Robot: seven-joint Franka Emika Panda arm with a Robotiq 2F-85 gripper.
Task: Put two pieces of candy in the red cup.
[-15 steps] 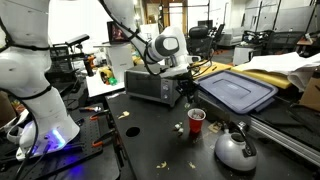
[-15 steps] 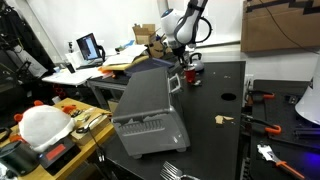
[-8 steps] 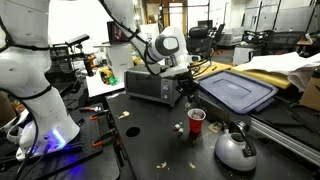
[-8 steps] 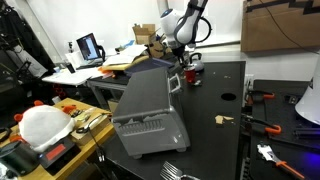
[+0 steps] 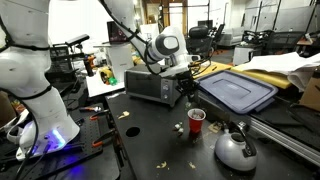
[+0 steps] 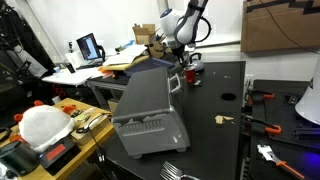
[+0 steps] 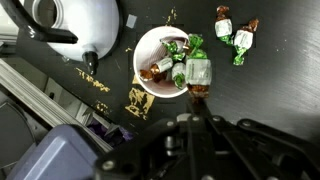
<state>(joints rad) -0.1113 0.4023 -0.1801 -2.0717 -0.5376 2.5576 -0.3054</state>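
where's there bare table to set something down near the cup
Bare black table lies in front of the toaster oven, between the tan scraps and the red cup. Crowded: around the cup, with loose candies, the kettle and the gripper holding a candy above.

Silver kettle (image 5: 235,150) on the dark table (image 5: 150,150), flat blue lid (image 5: 238,92) behind the kettle, grey oven (image 5: 150,87) further back, well apart from the kettle.
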